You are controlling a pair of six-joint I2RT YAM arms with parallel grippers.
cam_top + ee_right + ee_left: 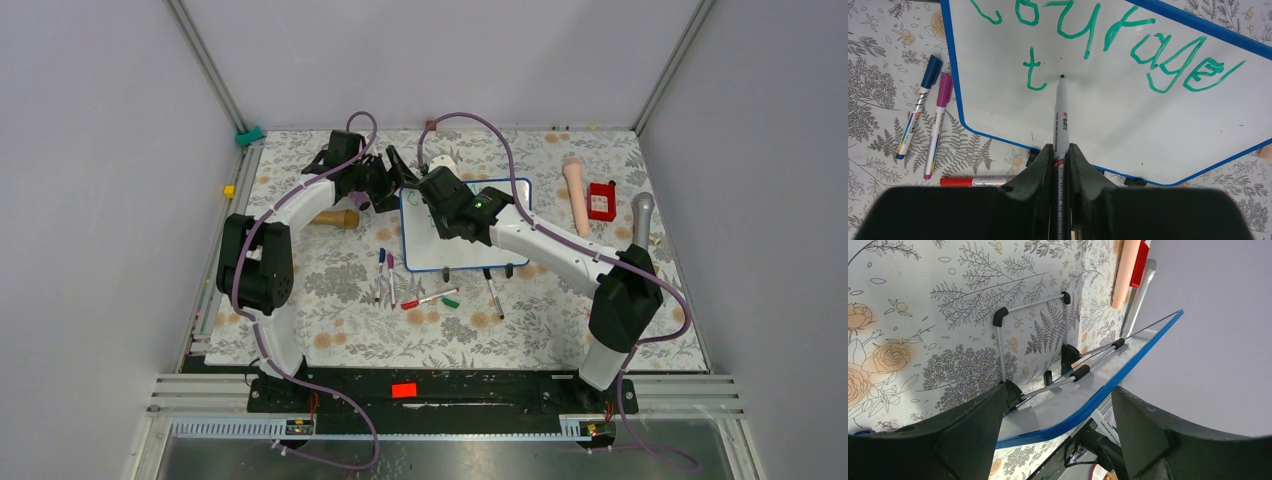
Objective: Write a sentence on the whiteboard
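The whiteboard [478, 250], white with a thin blue frame, stands tilted on the floral table. The sentence [1108, 40] reads "courage" in green on the whiteboard [1108, 130], with a single "t" starting the line below. My right gripper [1061, 150] is shut on a white marker [1061, 115] whose tip touches the board just right of the "t". My left gripper [1059, 390] is open, its fingers [973, 430] standing either side of the board's blue edge [1108, 387] at the far left corner. In the top view my left gripper [398, 172] and right gripper [437, 222] are close together.
Several loose markers [420, 295] lie in front of the board, among them blue [918, 107], magenta [937, 125] and red [973, 181]. A wooden piece [335, 218] lies left. A peach roller [576, 195], a red box [601, 201] and a grey handle [641, 215] lie right.
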